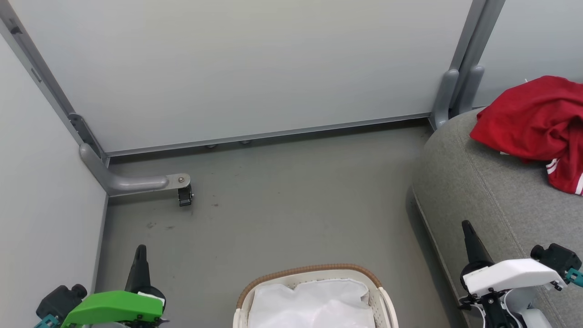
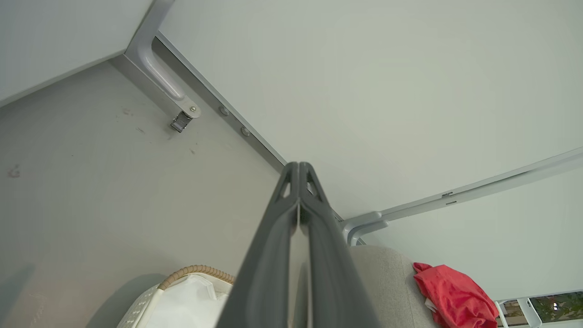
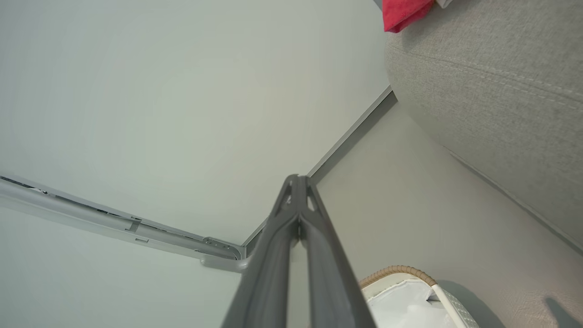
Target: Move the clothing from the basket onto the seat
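Head view: clothing [image 1: 533, 118] sits on the seat [image 1: 483, 191] at 2 o'clock, a crumpled red heap with no clean heading. The visible part runs roughly 11 to 5 o'clock, with the striped hem [image 1: 552, 166] at the 5 o'clock end. The frame edge cuts the heap, so I cannot tell its full long axis. The seat takes up the 3 to 5 o'clock side, rounded corner facing 9 o'clock, stitched seam running 11 to 5.

Basket [image 1: 314, 269] is at 6 o'clock on the floor [image 1: 282, 191], cut by the bottom edge. Its brown rim arcs 9 to 3; I cannot tell the oval's long axis. Contents on show: white liner [image 1: 314, 300], rumpled. Basket and seat are near each other, with a strip of floor between them.

Left gripper [image 1: 140, 259] is at 7 o'clock, fingers pointing 12. In the left wrist view the 2 fingers [image 2: 273, 237] are pressed together at the tips, holding nothing. Right gripper [image 1: 471, 241] is at 5 o'clock, over the seat's edge and pointing about 11. In the right wrist view its fingers [image 3: 319, 246] are likewise closed tip to tip and empty.

Caster [image 1: 184, 196] sits at 9 o'clock, at the foot of the wall [image 1: 255, 68].
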Robot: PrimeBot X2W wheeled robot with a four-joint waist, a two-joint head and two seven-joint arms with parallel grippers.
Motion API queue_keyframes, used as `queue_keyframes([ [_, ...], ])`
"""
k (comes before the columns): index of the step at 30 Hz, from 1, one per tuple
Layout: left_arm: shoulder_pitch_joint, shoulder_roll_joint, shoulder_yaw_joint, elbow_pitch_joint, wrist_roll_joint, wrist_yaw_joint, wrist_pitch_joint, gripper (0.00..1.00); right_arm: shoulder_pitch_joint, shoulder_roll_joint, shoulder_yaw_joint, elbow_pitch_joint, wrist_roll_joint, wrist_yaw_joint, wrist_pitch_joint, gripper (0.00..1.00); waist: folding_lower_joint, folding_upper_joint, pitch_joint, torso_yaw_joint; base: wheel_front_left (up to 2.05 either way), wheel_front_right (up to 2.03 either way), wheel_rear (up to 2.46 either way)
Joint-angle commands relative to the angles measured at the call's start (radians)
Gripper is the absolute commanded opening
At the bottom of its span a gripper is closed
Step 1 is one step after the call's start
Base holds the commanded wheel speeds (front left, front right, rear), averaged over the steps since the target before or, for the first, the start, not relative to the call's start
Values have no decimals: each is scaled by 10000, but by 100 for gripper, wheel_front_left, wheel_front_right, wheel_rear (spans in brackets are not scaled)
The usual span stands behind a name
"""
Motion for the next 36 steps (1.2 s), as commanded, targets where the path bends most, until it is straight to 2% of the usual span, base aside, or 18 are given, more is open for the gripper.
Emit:
queue_keyframes([
  [1, -338, 29, 86, -128, -290, -69, 87, 0, -179, -66, -65, -172, 331, -4, 74, 0, 0, 0, 2, -2, 0, 0, 0],
  [36, -734, 32, 686, -238, -3305, -337, 1018, 0, -191, -89, -452, -527, 3694, -5, 1000, 0, 0, 0, 49, -60, 0, 0, 0],
])
